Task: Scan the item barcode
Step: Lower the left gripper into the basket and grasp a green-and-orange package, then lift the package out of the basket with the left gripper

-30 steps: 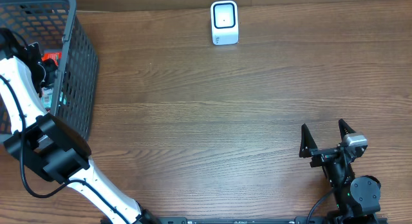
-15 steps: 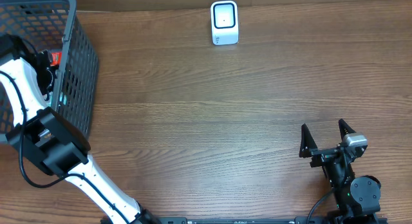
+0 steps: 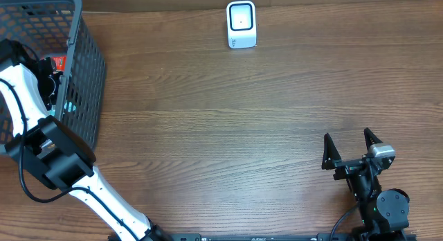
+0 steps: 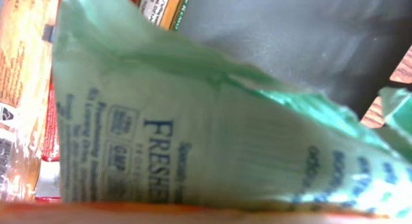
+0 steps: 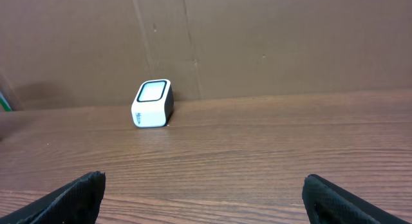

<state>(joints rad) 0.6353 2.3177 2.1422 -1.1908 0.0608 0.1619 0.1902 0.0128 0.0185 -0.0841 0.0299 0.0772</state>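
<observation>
Your left gripper [image 3: 47, 73] is down in basket [image 3: 86, 68]; fingers unseen, cannot tell jaw state. Green bag [image 4: 193, 140] pressed close before jaws. Pinch bag alone, firmly; keep off orange pack [image 4: 19, 89] beside it. Scanner [image 3: 241, 24] well apart. Right gripper [image 3: 347, 137] wide, empty.

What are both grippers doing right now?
Left gripper: cannot be told, jaws hidden in the basket.
Right gripper: open, holding nothing.

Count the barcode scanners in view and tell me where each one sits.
1. The white scanner stands at the far edge of the table, near its middle. The basket at the far left could hide others.
</observation>
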